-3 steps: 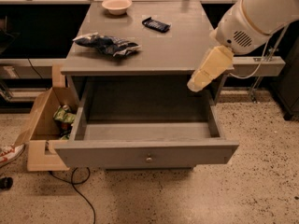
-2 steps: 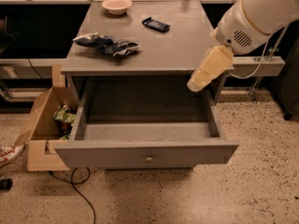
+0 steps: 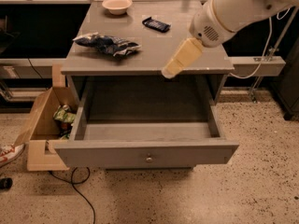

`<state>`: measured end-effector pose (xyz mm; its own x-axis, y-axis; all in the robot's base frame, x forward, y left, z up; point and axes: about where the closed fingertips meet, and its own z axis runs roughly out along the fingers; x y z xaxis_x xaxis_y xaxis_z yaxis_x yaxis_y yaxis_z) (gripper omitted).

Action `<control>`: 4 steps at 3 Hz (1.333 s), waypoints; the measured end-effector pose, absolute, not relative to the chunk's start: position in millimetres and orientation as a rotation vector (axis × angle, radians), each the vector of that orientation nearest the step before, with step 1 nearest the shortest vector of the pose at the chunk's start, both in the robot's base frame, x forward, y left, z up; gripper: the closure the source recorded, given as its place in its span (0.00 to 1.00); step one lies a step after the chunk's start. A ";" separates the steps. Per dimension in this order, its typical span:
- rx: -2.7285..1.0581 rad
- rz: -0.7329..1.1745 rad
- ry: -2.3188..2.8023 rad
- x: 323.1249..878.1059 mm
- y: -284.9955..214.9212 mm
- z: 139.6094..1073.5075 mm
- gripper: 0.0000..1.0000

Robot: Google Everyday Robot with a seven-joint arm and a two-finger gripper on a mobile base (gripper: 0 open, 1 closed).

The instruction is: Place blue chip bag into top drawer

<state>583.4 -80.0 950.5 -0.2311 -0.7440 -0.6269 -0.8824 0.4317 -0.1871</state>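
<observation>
The blue chip bag [image 3: 107,45] lies crumpled on the left part of the grey cabinet top [image 3: 154,45]. The top drawer [image 3: 187,153] is pulled wide open below it; its inside shows bare grey wood, and its small round knob [image 3: 149,159] faces me. My gripper [image 3: 168,72] hangs from the white arm [image 3: 233,10] coming in from the upper right. It points down-left over the cabinet's front edge, above the open drawer and to the right of the bag, and it holds nothing that I can see.
A white bowl [image 3: 117,5] and a small flat dark packet [image 3: 156,24] sit at the back of the top. A tan cardboard box [image 3: 39,120] with green snack bags [image 3: 64,115] stands at the left on the floor. A black cable [image 3: 79,190] and a shoe [image 3: 9,154] lie nearby.
My gripper has moved left and slightly back, from beside the drawer's right side to over the cabinet's front edge, closer to the bag. The bag and drawer have not moved.
</observation>
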 end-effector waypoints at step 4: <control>-1.148 0.313 2.073 745.9 82.9 912.5 0.00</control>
<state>745.9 82.9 912.5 -0.3314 -0.6319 -0.7006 -0.8104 0.5709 -0.1316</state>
